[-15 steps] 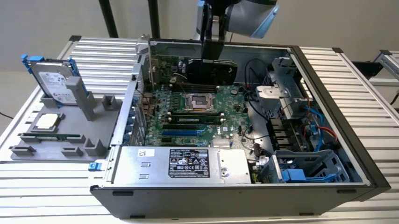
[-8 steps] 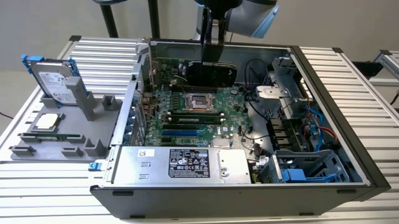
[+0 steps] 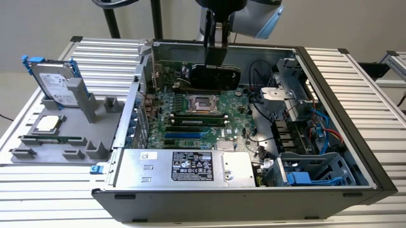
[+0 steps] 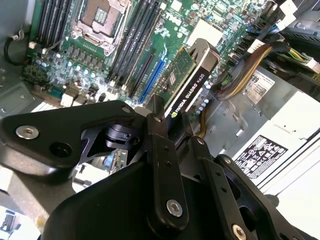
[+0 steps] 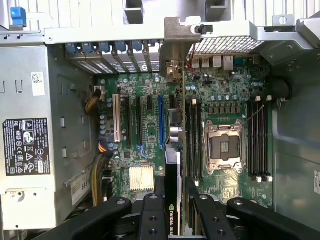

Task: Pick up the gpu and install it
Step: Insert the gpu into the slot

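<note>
Near edge of the exterior view: open computer case (image 3: 241, 202) lying on its side on a slatted table (image 3: 38, 190), with the silver power supply (image 3: 184, 167) along its near wall and a blue drive cage (image 3: 311, 173) toward the exterior view's right. On the exterior view's left, outside the case, a grey parts holder (image 3: 63, 137) carries a silver hard drive with blue rails (image 3: 54, 83), a processor chip (image 3: 47, 124) and a narrow memory stick (image 3: 51, 139).

Mid-scene: green motherboard (image 3: 197, 126) with the CPU socket (image 3: 204, 102) open and empty.

Above the board: the gpu (image 3: 214, 76) hangs above the expansion slots, gripped from above by the gripper (image 3: 214, 61). The jaws are closed, pinching the gpu on its two flat faces; the fingers (image 5: 150, 215) bracket the card's top edge in the first wrist view. The gpu (image 4: 187, 90) hangs edge-down straight below the jaws, black shroud on one face, green board on the other.

Key relation: the gpu's (image 5: 172, 165) long axis runs parallel to the expansion slots, and the card looks lined up just beside the blue slot (image 5: 161, 120), its silver end bracket (image 5: 176, 45) pointing at the case's rear slot openings. The card edge does not touch the slot yet; it is well above the board.
</note>
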Tool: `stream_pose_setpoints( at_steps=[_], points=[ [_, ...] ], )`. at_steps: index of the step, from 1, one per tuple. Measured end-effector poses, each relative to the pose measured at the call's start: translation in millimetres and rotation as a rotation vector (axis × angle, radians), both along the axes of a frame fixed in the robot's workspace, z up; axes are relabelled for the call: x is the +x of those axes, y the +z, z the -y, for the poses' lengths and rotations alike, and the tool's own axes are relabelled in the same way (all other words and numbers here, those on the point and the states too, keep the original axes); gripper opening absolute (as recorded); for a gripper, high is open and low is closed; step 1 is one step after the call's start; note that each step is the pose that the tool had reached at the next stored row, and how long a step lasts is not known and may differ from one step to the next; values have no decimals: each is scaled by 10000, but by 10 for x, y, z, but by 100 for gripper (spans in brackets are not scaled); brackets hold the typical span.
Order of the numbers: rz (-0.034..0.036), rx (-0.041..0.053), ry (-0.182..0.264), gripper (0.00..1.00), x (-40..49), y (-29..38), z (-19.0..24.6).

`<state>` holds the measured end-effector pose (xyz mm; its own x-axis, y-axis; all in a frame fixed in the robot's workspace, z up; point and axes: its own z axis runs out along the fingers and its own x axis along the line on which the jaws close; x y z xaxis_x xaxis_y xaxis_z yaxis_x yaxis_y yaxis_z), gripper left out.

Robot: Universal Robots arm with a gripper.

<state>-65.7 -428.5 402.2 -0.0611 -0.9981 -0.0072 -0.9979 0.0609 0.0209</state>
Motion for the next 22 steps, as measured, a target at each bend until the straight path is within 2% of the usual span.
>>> stream_pose_setpoints(
  at_steps=[8,22],
  points=[
    [1,1,207,0,0,-17,0],
    [5,-5,217,0,0,-53,0]
  ],
)
